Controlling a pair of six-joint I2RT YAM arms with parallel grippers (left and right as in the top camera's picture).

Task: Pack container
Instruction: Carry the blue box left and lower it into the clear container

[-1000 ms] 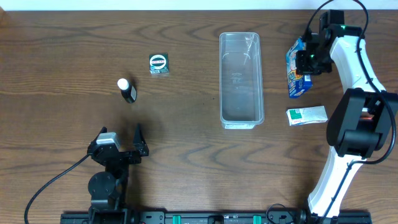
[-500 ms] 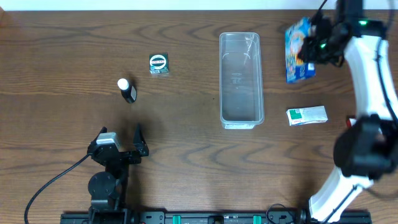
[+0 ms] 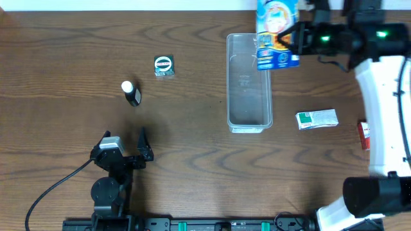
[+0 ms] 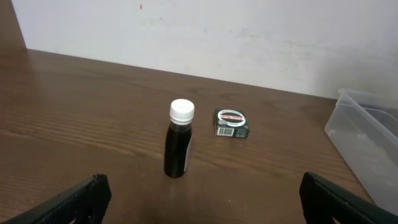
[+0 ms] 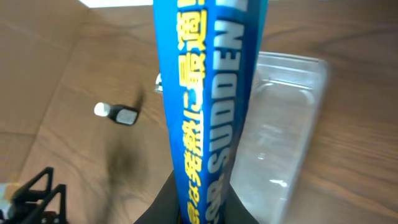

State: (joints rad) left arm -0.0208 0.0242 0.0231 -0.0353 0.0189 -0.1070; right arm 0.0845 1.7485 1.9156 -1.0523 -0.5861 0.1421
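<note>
The right claw is clamped on a blue box held above the far right corner of the clear tub, which lies empty, lengthwise, right of the middle of the worktop. Lowered from here, the box would likely catch the rim and tip out, or shove the light tub. That arm reaches left along the far edge; the left claw, fingers apart, sits parked near left.

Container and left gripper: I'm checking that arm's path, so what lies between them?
Nothing: the overhead view shows only bare table between the left gripper and the container. The bottle stands off that line.
</note>
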